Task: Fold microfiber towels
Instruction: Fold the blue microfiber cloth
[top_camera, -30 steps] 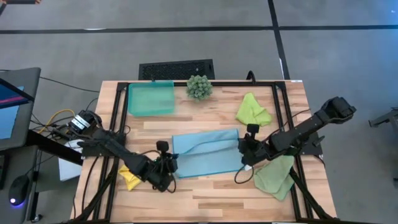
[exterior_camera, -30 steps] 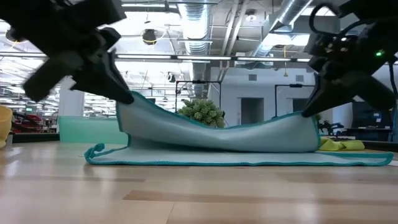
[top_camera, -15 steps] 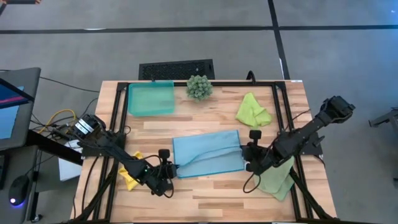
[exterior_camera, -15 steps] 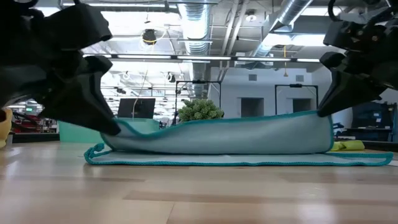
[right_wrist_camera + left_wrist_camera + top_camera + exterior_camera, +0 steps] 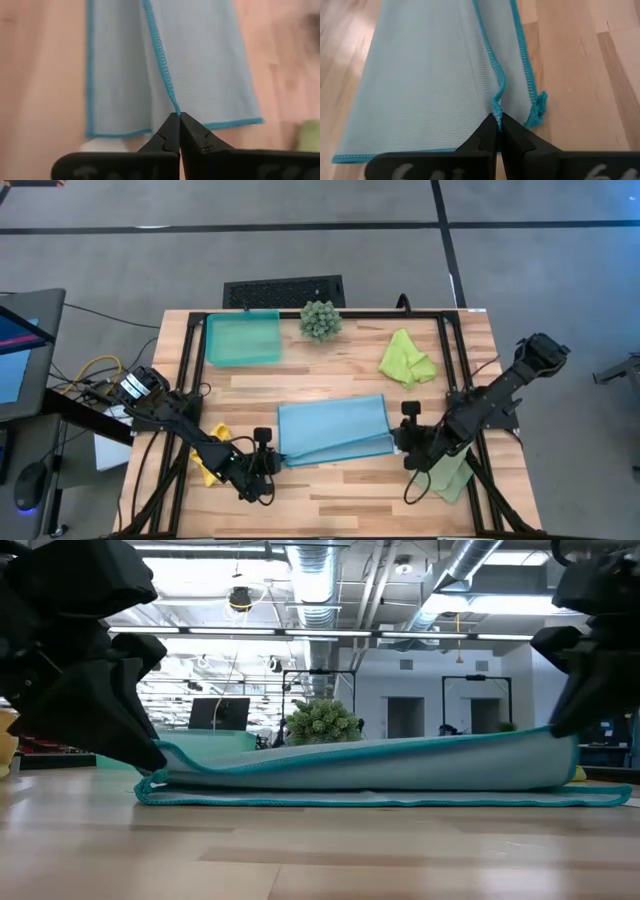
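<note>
A light blue towel (image 5: 333, 430) lies mid-table, doubled over, its lower layer (image 5: 400, 798) flat on the wood. My left gripper (image 5: 274, 464) is shut on the upper layer's left corner, and my right gripper (image 5: 399, 443) is shut on its right corner. In the low view the upper layer (image 5: 370, 762) sits just above the lower one, between the left gripper (image 5: 158, 755) and the right gripper (image 5: 560, 732). A lime green towel (image 5: 406, 358) lies crumpled at the far right. A yellow towel (image 5: 207, 467) lies under my left arm and a sage towel (image 5: 450, 472) under my right arm. My left gripper pinches the stitched teal hem (image 5: 496, 107) at the upper layer's left corner between its two fingertips, slanting down from the near left. That corner is held a little above the lower layer, whose own corner (image 5: 538, 106) lies on the table beside it. My right gripper pinches the teal hem (image 5: 174, 108) at the upper layer's right corner between its fingertips, slanting down from the near right. The corner is held slightly raised over the lower layer, and the cloth runs away from it nearly flat.
A teal tray (image 5: 242, 338) and a spiky green plant (image 5: 320, 319) stand at the far edge. A black frame (image 5: 448, 370) borders the tabletop. Bare wood lies along the near edge in front of the blue towel.
Both grippers have carried the upper layer's corners toward the table's near edge, the left one also sinking. The raised, sagging upper layer has come down and been drawn over the lower layer, which stayed flat on the table. Both grippers stayed shut.
</note>
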Motion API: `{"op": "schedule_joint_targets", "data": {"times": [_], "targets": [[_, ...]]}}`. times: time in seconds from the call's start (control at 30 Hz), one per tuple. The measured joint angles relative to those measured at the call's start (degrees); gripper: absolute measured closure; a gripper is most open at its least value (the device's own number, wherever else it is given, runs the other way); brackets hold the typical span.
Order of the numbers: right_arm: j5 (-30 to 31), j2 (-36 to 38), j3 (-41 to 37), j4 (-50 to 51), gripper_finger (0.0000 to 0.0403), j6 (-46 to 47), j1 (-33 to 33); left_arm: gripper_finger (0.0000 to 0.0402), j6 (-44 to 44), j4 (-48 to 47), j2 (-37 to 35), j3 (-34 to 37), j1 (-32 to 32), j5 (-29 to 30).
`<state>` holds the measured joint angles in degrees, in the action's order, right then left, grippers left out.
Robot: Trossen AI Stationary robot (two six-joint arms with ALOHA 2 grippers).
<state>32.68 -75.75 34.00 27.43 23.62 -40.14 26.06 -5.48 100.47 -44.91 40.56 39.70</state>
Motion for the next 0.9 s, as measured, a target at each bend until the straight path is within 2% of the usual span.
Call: {"op": "schedule_joint_targets", "data": {"times": [0.27,0.57,0.8,0.9], "targets": [[-4.2,-3.0,0.0,-2.4,0.0378,-0.1,-2.1,0.0401,0.8,0.1,0.0,0.0,0.0,-1.9],[-5.6,-9.8,0.0,-6.5,0.0369,-3.3,-2.2,0.0401,2.5,0.3,0.0,0.0,-0.1,-4.9],[-10.3,-9.2,0.0,-8.2,0.0313,-4.7,-2.2,0.0401,3.9,0.3,0.0,0.0,-0.1,-5.0],[-11.7,-7.7,0.0,-8.0,0.028,-5.5,-2.2,0.0386,4.8,0.9,0.0,0.0,-0.1,-5.5]]}}
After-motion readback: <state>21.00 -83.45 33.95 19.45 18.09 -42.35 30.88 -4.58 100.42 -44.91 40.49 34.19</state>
